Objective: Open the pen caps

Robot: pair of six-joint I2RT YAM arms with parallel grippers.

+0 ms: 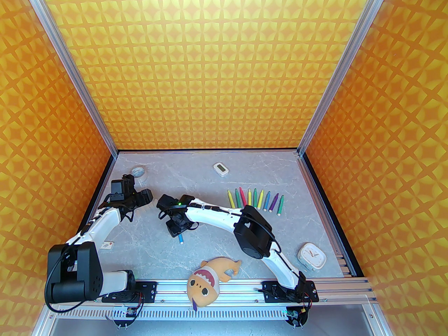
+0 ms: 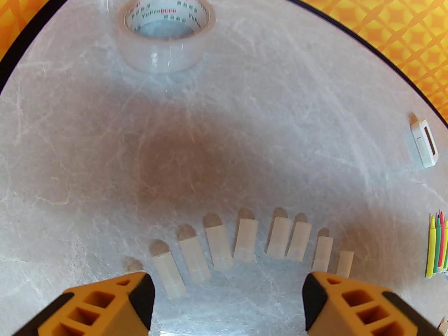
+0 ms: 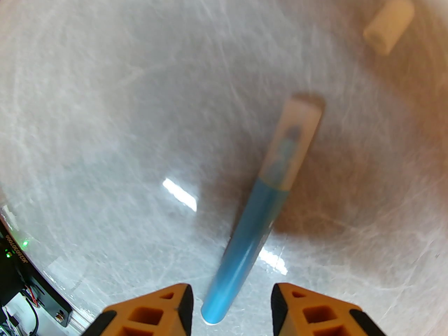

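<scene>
Nine loose pen caps [image 2: 245, 243] lie in a fanned row on the table [image 2: 245, 117] just ahead of the left pincer [image 2: 227, 292], whose jaws stand wide apart with nothing between them. A blue pen [image 3: 252, 229] lies flat on the table with its translucent cap [image 3: 294, 145] still fitted. Its tail end sits between the parted fingers of the right pincer [image 3: 231, 299], touching neither, while the other pens [image 1: 255, 200] lie side by side farther right.

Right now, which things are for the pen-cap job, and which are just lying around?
For the job: blue capped pen, row of uncapped pens, pulled-off caps.
Just lying about: tape roll, plush fish, white clock, small white gadget.
</scene>
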